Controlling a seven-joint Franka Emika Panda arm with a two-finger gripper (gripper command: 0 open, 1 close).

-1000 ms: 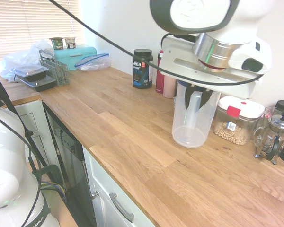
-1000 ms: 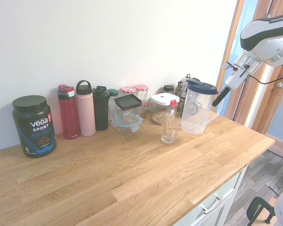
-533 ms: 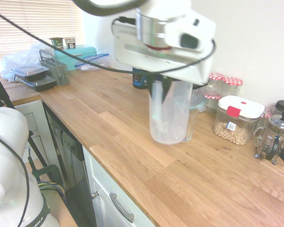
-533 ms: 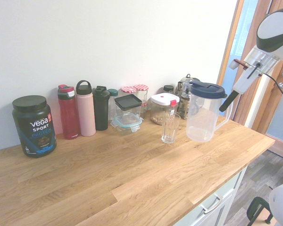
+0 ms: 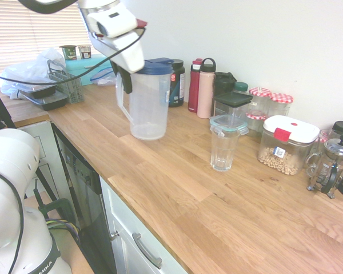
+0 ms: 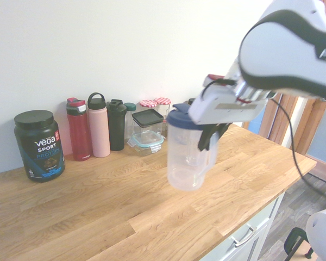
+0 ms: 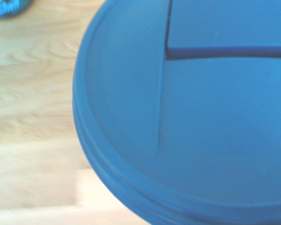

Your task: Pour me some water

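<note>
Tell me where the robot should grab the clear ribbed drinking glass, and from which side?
I'd grip the clear ribbed drinking glass around its straight middle, fingers level, coming from the open front edge of the wooden counter. It stands upright, and lidded containers crowd its wall side.

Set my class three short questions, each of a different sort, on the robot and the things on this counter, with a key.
1. True or false: the pitcher stands upright, not tipped over the drinking glass.
2. Fill in the blank: the robot's hand is closed on the pitcher's ____.
3. Multiple choice: what colour is the pitcher's lid?
a) red
b) blue
c) white

Key: 1 true; 2 handle; 3 b
</note>
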